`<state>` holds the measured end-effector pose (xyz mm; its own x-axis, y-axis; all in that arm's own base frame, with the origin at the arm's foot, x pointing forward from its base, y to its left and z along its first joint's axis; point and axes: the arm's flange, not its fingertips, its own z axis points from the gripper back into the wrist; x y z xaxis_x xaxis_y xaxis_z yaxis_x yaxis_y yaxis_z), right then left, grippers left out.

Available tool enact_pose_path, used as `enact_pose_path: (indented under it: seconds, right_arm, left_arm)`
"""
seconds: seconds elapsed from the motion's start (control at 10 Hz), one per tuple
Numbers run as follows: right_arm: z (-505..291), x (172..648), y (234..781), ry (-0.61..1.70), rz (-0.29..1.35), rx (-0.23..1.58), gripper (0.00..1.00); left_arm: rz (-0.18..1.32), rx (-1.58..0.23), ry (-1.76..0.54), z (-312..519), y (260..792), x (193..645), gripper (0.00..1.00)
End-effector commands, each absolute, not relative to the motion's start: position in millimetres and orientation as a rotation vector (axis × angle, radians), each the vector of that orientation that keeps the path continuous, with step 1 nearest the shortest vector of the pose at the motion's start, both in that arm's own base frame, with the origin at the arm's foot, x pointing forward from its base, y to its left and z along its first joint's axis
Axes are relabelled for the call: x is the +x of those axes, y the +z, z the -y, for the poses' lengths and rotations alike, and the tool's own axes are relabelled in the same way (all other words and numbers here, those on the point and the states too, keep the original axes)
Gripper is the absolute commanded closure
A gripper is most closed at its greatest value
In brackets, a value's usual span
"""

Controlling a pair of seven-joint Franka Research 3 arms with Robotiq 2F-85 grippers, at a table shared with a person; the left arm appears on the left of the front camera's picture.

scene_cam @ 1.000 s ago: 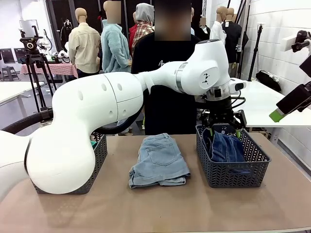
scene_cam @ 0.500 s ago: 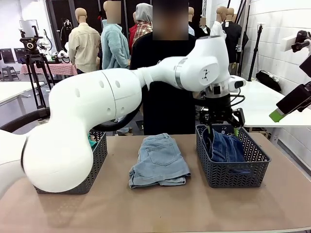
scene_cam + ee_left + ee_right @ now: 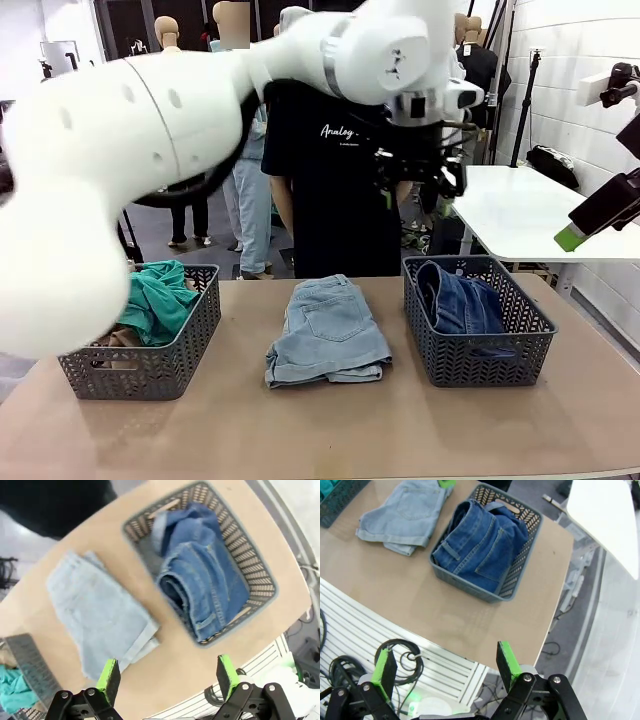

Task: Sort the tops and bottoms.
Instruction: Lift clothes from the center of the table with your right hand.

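Folded light blue denim shorts (image 3: 328, 330) (image 3: 100, 615) (image 3: 402, 515) lie on the table's middle. Darker blue denim shorts (image 3: 465, 305) (image 3: 205, 585) (image 3: 480, 545) sit bundled in the right grey basket (image 3: 520, 350) (image 3: 260, 570) (image 3: 520, 580). A teal-green shirt (image 3: 155, 300) (image 3: 12, 690) lies in the left basket (image 3: 150, 375), with a tan top (image 3: 118, 340) under it. My left gripper (image 3: 415, 195) (image 3: 167, 677) hangs open and empty high above the right basket. Off the table's right side, my right gripper (image 3: 575, 232) (image 3: 445, 667) stands open and empty.
A person in a black T-shirt (image 3: 335, 170) stands at the far side of the table. A white table (image 3: 520, 215) is at the back right. Bare tabletop (image 3: 330, 430) runs along the front edge.
My left arm has risen from just over the right basket to well above it, jaws still open. The darker shorts stay in the basket. The left basket has come into sight.
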<state>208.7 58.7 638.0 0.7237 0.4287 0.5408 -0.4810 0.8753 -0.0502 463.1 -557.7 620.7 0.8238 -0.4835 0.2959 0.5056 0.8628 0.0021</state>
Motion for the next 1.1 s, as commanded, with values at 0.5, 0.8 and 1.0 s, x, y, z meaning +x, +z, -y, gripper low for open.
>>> enact_pose_path:
  seconds: [0.5, 0.8, 1.0]
  right_arm:
    - [-60, 212, 639, 0.509, 0.574, 0.1, 0.0]
    - [-60, 212, 639, 0.509, 0.574, 0.1, 0.0]
    - [-60, 212, 639, 0.509, 0.574, 0.1, 0.0]
  left_arm:
    - [-0.231, 0.17, -0.161, 411, 615, 374, 0.0]
    - [-0.236, 0.215, -0.196, 416, 619, 369, 0.0]
    - [-0.236, 0.215, -0.196, 416, 619, 369, 0.0]
